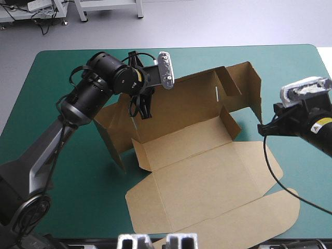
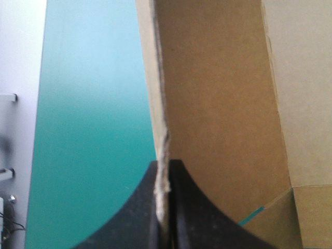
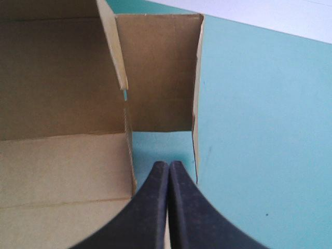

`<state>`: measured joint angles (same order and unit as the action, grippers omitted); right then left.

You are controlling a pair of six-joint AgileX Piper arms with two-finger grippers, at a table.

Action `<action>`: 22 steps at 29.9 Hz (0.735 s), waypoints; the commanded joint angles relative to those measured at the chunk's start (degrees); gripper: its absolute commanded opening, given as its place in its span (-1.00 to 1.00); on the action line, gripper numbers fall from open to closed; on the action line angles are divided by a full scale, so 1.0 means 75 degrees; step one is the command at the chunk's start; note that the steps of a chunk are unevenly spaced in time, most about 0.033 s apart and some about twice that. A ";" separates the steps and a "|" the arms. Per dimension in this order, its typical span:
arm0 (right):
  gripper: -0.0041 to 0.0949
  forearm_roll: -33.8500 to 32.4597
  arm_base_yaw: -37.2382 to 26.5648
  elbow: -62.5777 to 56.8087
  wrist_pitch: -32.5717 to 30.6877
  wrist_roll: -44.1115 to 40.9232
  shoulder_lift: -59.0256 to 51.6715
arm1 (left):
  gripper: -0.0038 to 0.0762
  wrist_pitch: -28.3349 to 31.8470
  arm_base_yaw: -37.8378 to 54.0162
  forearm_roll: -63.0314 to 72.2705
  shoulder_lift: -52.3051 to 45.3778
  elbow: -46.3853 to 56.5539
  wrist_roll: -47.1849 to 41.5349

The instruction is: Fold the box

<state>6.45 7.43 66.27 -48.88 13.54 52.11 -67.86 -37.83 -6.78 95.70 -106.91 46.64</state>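
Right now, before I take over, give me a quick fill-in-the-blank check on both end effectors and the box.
The left end effector is ____ on an edge of the box.
The right end effector, fingers together, holds ____.
The box's large near panel lies ____ on the teal-green cover.
Missing words: shut; nothing; flat.

The right end effector [image 3: 168, 167] has its two black fingers pressed together in one pointed arch, with nothing between them. Their tips sit over a small patch of the table's teal-green cover [image 3: 259, 129], just short of an upright flap [image 3: 158, 72] of the brown box [image 3: 57, 88]. The box's floor and raised wall stretch away beside the fingers, and bare cover lies on the other side.
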 commanded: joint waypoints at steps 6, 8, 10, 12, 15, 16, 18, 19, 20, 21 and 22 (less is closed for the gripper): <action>-0.96 -0.0005 0.0005 0.2646 -0.0617 0.0001 0.1676 | -0.93 0.2347 -0.0030 0.0166 -0.1547 0.1926 0.1051; -0.96 0.0012 0.0005 0.3256 -0.0889 0.0001 0.2150 | -0.93 0.2759 -0.0030 0.0011 -0.1734 0.2423 0.1051; -0.96 0.0073 0.0005 0.3820 -0.1093 0.0036 0.2648 | -0.93 0.3131 -0.0030 0.0017 -0.1832 0.2765 0.1051; -0.96 0.0133 0.0005 0.4349 -0.1357 0.0036 0.3190 | -0.93 0.3429 -0.0030 0.0017 -0.1887 0.2993 0.1171; -0.96 0.0279 -0.0009 0.5042 -0.1826 0.0036 0.3992 | -0.93 0.3802 -0.0030 -0.0050 -0.1887 0.3167 0.1295; -0.96 0.0296 -0.0009 0.5231 -0.1928 0.0036 0.4225 | -0.93 0.3956 -0.0030 -0.0143 -0.1899 0.3219 0.1295; -0.96 0.0368 -0.0009 0.5688 -0.2075 0.0004 0.4793 | -0.93 0.4205 -0.0030 -0.0386 -0.1899 0.3296 0.1275; -0.96 0.0496 -0.0009 0.5924 -0.2111 0.0004 0.5024 | -0.93 0.4407 -0.0030 -0.0453 -0.1899 0.3357 0.1275; -0.96 0.0672 -0.0057 0.6149 -0.2111 0.0004 0.5317 | -0.93 0.4611 -0.0030 -0.0564 -0.1899 0.3445 0.1275; -0.96 0.0917 -0.0128 0.6379 -0.2095 0.0004 0.5608 | -0.93 0.4788 -0.0030 -0.0706 -0.1899 0.3556 0.1275; -0.96 0.1186 -0.0184 0.6576 -0.2131 0.0004 0.5919 | -0.93 0.4901 -0.0030 -0.0799 -0.1899 0.3670 0.1275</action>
<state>10.55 7.31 110.14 -66.82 13.50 93.95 -38.15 -37.83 -10.07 84.10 -79.17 56.21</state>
